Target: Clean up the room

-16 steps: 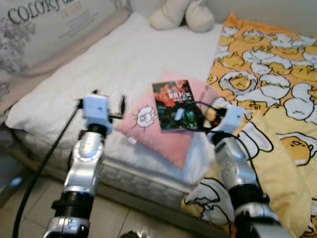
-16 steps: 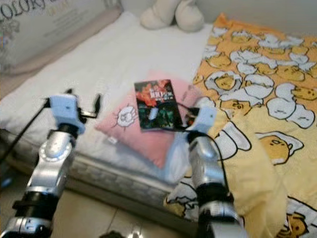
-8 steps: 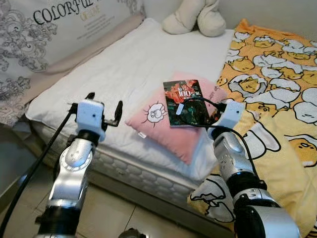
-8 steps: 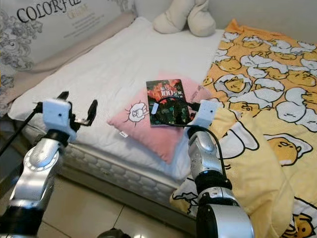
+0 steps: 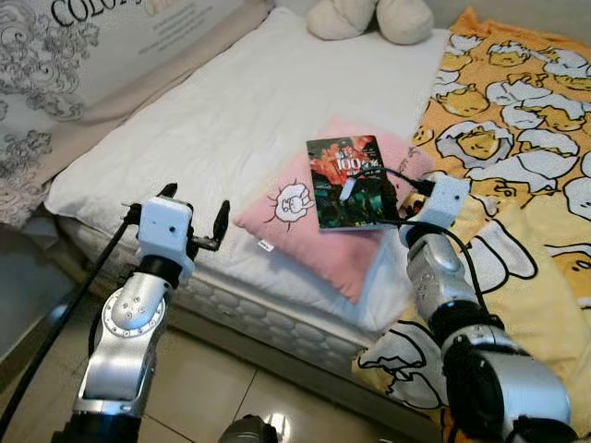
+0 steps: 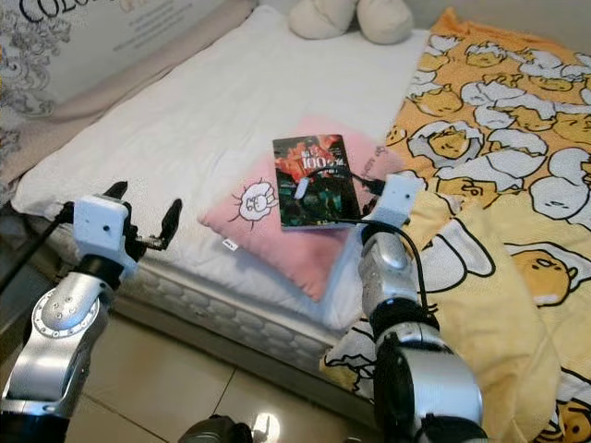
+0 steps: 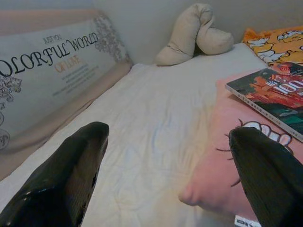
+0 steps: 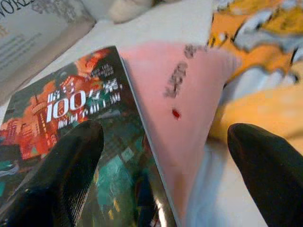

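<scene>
A dark-covered book (image 5: 343,181) with red art lies on a pink pillow (image 5: 294,224) near the front edge of the white bed (image 5: 212,120). My right gripper (image 5: 380,194) is open low over the book's near right corner. In the right wrist view one finger (image 8: 71,165) hangs over the book (image 8: 71,113) and the other finger (image 8: 265,165) is beyond the pillow's (image 8: 180,94) edge. My left gripper (image 5: 196,201) is open at the mattress edge, left of the pillow, holding nothing. In the left wrist view the left gripper (image 7: 165,189) faces the bare white sheet, with the pillow (image 7: 222,161) and book (image 7: 270,94) off to the right.
A yellow cartoon-print blanket (image 5: 517,138) covers the bed's right side and hangs over its front. A cream plush toy (image 5: 369,17) lies at the far end. A long printed cushion (image 5: 83,55) runs along the left. Tiled floor (image 5: 231,397) lies below my arms.
The whole picture has shifted, so the camera moved. Both grippers stay open and keep about the same places beside the bed edge and over the book.
</scene>
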Controlling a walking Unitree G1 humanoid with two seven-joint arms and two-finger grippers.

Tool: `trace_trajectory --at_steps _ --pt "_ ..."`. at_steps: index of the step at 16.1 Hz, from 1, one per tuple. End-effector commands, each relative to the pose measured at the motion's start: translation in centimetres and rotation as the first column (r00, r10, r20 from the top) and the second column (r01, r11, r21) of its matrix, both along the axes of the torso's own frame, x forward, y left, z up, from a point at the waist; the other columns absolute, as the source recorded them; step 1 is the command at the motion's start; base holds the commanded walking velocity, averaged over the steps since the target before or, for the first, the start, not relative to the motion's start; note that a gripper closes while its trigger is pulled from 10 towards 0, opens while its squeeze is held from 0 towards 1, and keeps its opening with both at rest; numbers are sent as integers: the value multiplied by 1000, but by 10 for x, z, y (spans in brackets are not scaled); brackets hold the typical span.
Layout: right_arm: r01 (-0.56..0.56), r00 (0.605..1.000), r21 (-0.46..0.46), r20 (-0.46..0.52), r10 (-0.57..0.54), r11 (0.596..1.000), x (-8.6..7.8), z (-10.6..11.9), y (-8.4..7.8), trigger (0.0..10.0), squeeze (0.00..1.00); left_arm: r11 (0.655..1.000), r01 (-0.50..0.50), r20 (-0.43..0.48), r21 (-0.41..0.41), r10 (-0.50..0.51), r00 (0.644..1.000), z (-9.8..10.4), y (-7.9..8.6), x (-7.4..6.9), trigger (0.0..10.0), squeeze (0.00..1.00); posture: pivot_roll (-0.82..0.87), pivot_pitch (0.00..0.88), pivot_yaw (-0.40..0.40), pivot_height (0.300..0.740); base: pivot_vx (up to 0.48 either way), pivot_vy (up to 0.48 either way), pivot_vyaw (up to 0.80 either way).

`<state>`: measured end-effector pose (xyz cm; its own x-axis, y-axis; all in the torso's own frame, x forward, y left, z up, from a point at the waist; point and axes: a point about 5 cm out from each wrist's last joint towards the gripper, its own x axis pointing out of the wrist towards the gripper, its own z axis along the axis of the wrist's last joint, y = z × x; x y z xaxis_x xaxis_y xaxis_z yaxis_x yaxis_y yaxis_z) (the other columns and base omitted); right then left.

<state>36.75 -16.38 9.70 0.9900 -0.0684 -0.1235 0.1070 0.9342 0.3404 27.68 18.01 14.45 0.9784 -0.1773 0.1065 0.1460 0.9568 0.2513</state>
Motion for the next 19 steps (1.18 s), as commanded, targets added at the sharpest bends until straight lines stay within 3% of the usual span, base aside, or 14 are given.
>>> trace_trajectory --at_steps 1,4,6,8,9,10,11,15,19 --pt "-19 999 82 -26 21 996 2 -2 6 10000 0 1000 9 -7 13 -9 1000 1 -1 -3 10000 0 186 111 62 740 0 0 0" --pt "-52 995 243 -69 71 969 3 -7 22 10000 0 1000 -11 -10 12 11 1000 2 2 -6 10000 0 199 110 48 740 0 0 0" --pt "-72 987 369 -105 118 927 1 -12 37 10000 0 1000 -17 -15 10 17 1000 2 1 -8 10000 0 206 110 43 740 0 0 0" --pt "-97 980 426 -116 161 900 1 -14 47 10000 0 1000 -19 -19 10 19 1000 2 1 -8 10000 0 209 110 41 740 0 0 0" --pt "-121 975 441 -114 189 889 1 -13 52 8706 0 1000 -21 -18 10 21 1000 3 0 -8 10000 0 211 108 39 740 0 0 0" --pt "-129 973 436 -118 199 891 1 -12 54 2588 0 1000 -22 -18 10 22 1000 3 0 -8 10000 0 209 107 40 740 0 0 0" --pt "-136 970 437 -125 210 889 1 -13 56 0 0 1000 -21 -18 10 22 1000 2 0 -8 10000 0 208 107 40 740 0 0 0" --pt "-114 967 486 -145 208 867 -1 -17 55 0 0 1000 -15 -26 10 15 1000 1 -3 -6 10000 0 198 107 43 740 0 0 0" --pt "-121 973 453 -123 197 883 1 -13 53 0 0 1000 -1 -23 21 1 1000 1 -6 -4 10000 0 192 100 46 740 0 0 0"
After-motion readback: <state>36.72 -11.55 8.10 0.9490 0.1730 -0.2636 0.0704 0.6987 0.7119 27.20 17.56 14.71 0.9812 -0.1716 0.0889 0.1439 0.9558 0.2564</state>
